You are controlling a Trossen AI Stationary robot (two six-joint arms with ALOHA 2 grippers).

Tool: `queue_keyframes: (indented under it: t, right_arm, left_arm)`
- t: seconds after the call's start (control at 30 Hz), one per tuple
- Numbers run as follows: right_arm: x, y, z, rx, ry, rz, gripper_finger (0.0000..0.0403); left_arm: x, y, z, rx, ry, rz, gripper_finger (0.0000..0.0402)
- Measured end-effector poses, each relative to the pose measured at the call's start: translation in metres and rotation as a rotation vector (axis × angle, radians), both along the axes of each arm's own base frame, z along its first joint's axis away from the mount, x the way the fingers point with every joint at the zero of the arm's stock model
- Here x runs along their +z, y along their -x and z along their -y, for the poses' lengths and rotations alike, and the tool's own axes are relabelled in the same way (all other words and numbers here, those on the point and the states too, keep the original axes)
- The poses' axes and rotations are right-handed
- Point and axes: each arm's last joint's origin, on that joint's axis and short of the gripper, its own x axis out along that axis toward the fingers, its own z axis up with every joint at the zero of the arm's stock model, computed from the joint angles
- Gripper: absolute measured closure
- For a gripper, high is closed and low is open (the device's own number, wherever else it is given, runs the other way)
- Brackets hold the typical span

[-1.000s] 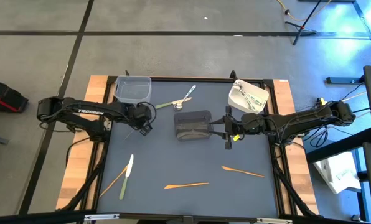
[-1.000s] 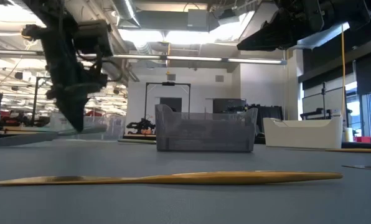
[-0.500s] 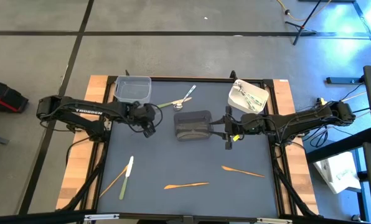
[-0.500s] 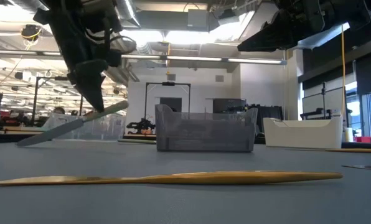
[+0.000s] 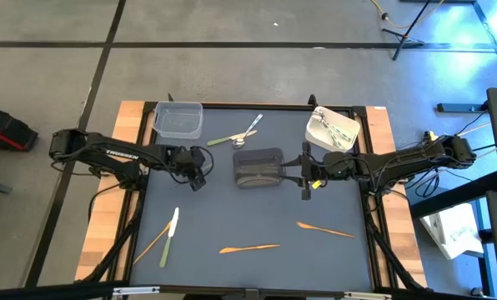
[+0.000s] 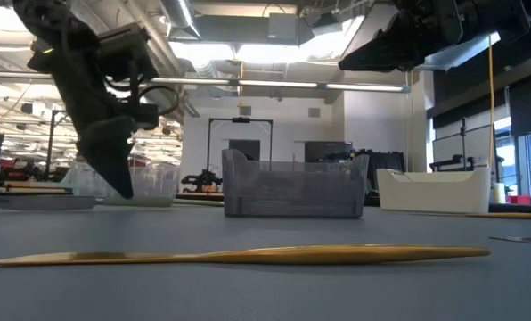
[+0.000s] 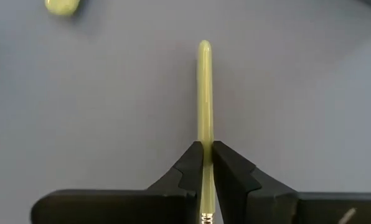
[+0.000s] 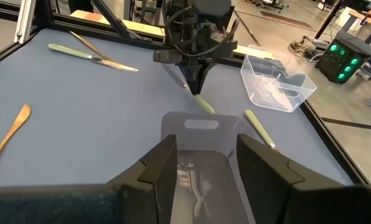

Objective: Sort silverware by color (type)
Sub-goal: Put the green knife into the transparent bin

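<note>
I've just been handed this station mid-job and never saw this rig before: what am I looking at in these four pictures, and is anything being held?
You see two dark robot arms at a grey table. One picture looks straight down, one looks level across the tabletop, and one camera rides on each wrist.

The left hand is shut on an olive-green utensil; its wrist picture shows the handle pinched between both fingers, above the mat. The right hand is open and empty, waiting beside the dark grey container.

Also on the table: a clear container, a white container with utensils in it, a silver spoon next to another green piece, two orange utensils near the front, and a green-handled knife crossing a tan one at front left.
</note>
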Motion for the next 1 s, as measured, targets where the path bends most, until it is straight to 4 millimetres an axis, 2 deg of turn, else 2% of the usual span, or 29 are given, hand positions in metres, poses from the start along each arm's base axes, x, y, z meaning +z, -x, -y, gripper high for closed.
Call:
queue_keyframes:
  t: [0.3, 0.43, 0.63, 0.77, 1.0]
  right_arm:
    - [0.0, 0.0, 0.0, 0.0, 0.0, -0.001, 0.0249]
    - [0.0, 0.0, 0.0, 0.0, 0.0, -0.001, 0.0249]
    - [0.0, 0.0, 0.0, 0.0, 0.0, -0.001, 0.0249]
    - [0.0, 0.0, 0.0, 0.0, 0.0, -0.001, 0.0249]
    - [0.0, 0.0, 0.0, 0.0, 0.001, -0.002, 0.0249]
  left_arm:
    - [-0.005, 0.002, -0.004, 0.018, 0.023, 0.017, 0.0312]
    - [-0.011, 0.001, -0.006, 0.022, -0.007, -0.025, 0.0297]
    - [-0.024, -0.003, -0.006, 0.018, -0.004, -0.096, 0.0301]
    - [-0.025, -0.004, -0.004, -0.026, -0.031, -0.113, 0.0307]
    - [-0.025, -0.004, -0.002, -0.034, -0.055, -0.118, 0.0359]
